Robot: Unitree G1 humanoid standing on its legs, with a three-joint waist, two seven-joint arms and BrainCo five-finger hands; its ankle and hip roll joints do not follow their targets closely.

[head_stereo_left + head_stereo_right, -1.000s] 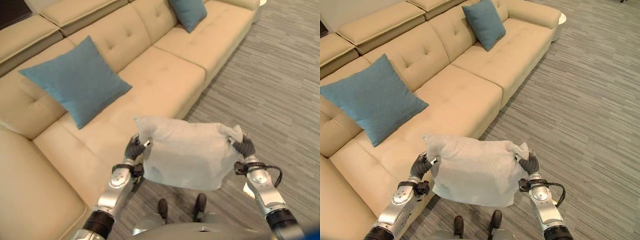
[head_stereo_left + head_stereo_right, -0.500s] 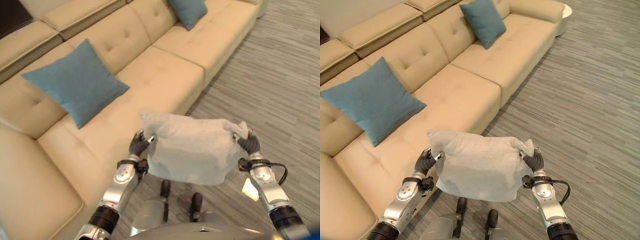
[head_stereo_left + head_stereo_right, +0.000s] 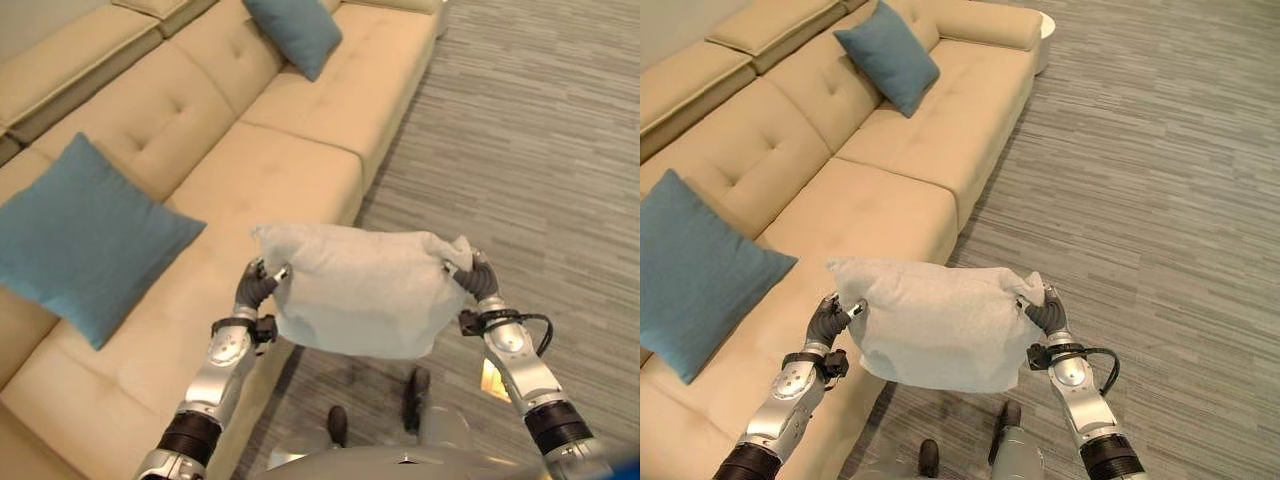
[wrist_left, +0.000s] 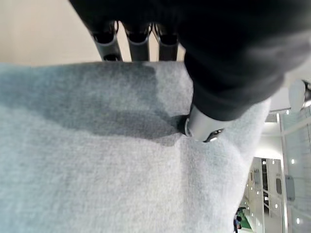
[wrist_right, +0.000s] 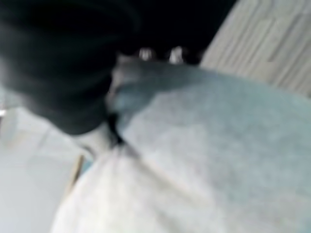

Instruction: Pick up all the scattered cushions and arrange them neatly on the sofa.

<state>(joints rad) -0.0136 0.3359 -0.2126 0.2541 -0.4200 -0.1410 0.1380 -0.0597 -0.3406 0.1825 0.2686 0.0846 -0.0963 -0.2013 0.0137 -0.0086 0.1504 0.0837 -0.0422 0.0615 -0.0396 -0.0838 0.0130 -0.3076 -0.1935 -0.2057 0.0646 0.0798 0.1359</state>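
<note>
A pale grey cushion [image 3: 362,290] hangs in the air in front of me, over the front edge of the beige sofa [image 3: 270,180] and the floor. My left hand [image 3: 255,288] is shut on its left upper corner and my right hand [image 3: 477,279] is shut on its right upper corner. In the left wrist view the grey cushion [image 4: 97,160] is pinched between the thumb and the fingers [image 4: 138,43]. A teal cushion [image 3: 85,235] leans on the sofa back at the left. A second teal cushion [image 3: 295,30] leans on the back farther along.
The sofa runs from the lower left to the top middle, with a round white side table [image 3: 1045,25] past its far end. Grey striped carpet [image 3: 540,150] covers the floor to the right.
The whole view has shifted, so the camera has moved: the sofa and teal cushions now lie farther left. The grey cushion stays held between both hands, at about the same height.
</note>
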